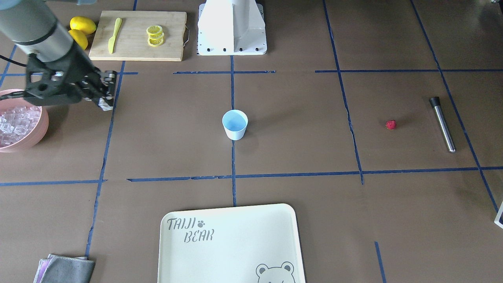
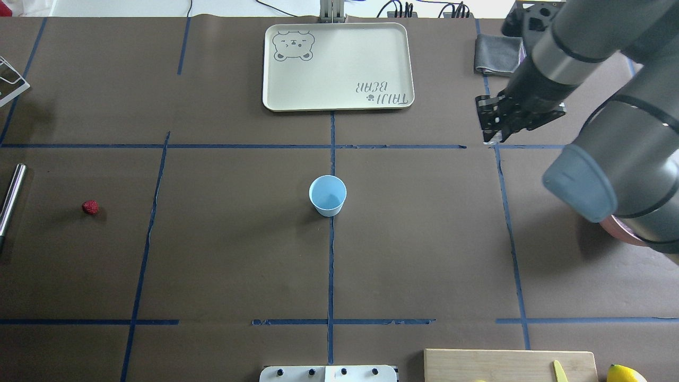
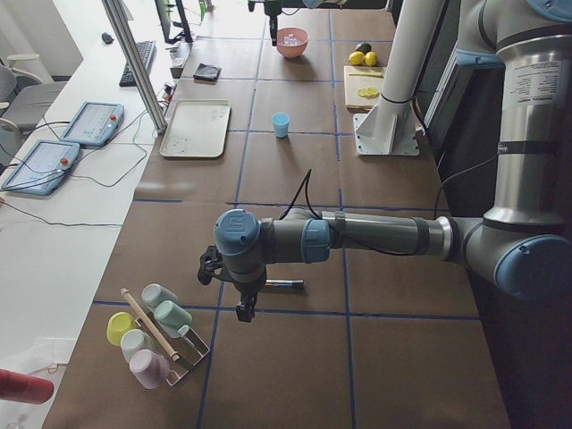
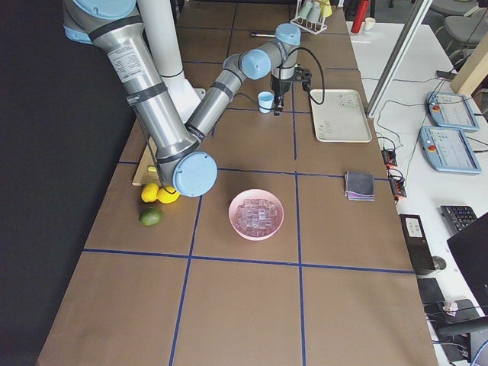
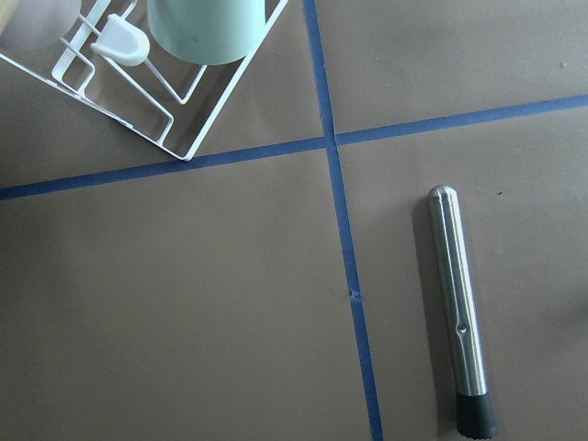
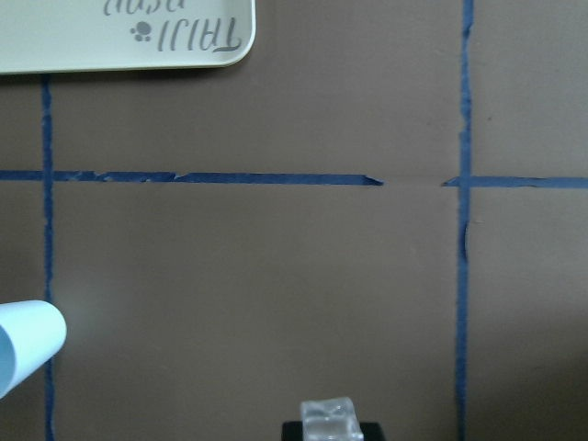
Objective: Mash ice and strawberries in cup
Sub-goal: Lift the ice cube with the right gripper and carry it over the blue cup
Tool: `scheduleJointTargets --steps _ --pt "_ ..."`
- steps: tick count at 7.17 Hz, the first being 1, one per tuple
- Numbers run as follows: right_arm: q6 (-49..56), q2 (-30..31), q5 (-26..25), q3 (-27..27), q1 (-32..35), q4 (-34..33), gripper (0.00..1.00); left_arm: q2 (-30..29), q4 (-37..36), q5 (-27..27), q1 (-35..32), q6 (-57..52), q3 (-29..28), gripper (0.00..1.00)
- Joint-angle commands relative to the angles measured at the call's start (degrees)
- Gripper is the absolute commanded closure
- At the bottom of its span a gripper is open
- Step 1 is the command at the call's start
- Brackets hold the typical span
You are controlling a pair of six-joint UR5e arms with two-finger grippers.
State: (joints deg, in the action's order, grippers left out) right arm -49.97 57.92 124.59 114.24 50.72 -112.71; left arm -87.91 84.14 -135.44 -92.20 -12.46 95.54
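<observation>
Strawberry (image 2: 90,207), small and red, lies alone on the brown counter (image 2: 238,254) toward the robot's left end. A steel muddler (image 2: 10,196) with a black tip lies just to its left, apart from it. Farther left still, the left pincer (image 3: 243,311) hangs over the counter near a white wire rack of mugs (image 3: 156,335). Only the side view shows it, so I cannot tell how its jaws stand.

At the centre the cup (image 2: 328,195) stands upright on a blue tape line, its light-blue inside showing. Beyond it, on the far side, lies a cream tray (image 2: 339,53) printed with a bear.

Well right of the cup, the right pincer (image 2: 490,137) hovers above the counter. Its fingertips are closed on one clear ice cube (image 6: 328,416).

Farther right sits a pink bowl (image 1: 41,131) heaped with ice (image 1: 15,124), and a grey cloth (image 2: 496,53) lies at the far edge. Near the robot's base a wooden cutting board (image 1: 173,35) carries lemon slices (image 1: 155,36) and a yellow knife (image 1: 114,35). Whole lemons (image 1: 82,25) lie beside it.
</observation>
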Motion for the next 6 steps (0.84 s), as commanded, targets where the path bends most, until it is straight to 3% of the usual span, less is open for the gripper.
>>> scheduleJointTargets --steps 1,3,4,6 --pt "-11.32 -12.33 -8.09 -8.98 -10.32 -0.23 1.00 0.02 -0.03 0.00 0.00 0.07 0.09 0.00" --pt "-18.64 -22.37 -11.48 -24.43 -15.54 7.81 1.00 -0.07 0.06 0.00 0.00 0.07 0.09 0.00" --pt "-18.84 -23.11 -13.04 -27.81 -17.21 9.51 1.00 -0.15 0.06 0.09 -0.09 0.07 0.09 0.00" --pt "-18.84 -22.94 -14.12 -29.33 -18.63 9.61 0.99 -0.33 0.06 0.09 0.00 0.07 0.09 0.00"
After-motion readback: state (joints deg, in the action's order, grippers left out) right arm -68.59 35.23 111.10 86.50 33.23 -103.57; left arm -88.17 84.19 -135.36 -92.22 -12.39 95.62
